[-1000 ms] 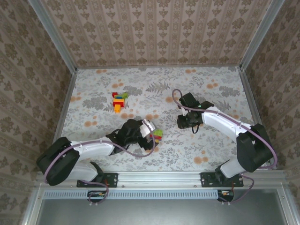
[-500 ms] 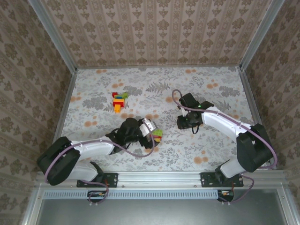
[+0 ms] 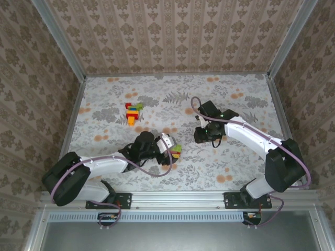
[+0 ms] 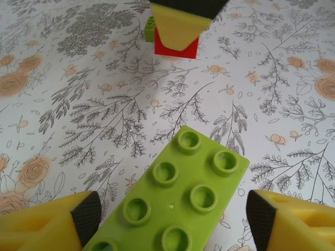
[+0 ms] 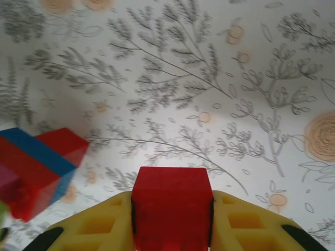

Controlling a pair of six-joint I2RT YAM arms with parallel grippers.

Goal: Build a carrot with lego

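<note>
Lying studs-up between the left jaws, a lime-green brick (image 4: 178,209) is picked out near the middle of the worktop (image 3: 235,99), toward its near edge. Are those jaws shut on it?

— Not shut: they are parted, one yellow finger (image 4: 42,225) set on each side, and bare worktop is seen between the brick and the finger at the right of the wrist view. On the other side the pad (image 4: 86,214) is just beside it; contact cannot be told.

— And the right jaws?

— Closed on a red brick (image 5: 171,209), held square between the fingers, right of centre. A stack of red, blue and magenta bricks (image 5: 36,167) is caught at the left of that wrist view. Further back and left, well apart from both sets of jaws, a small cluster of loose bricks (image 3: 133,112) is seen.
</note>
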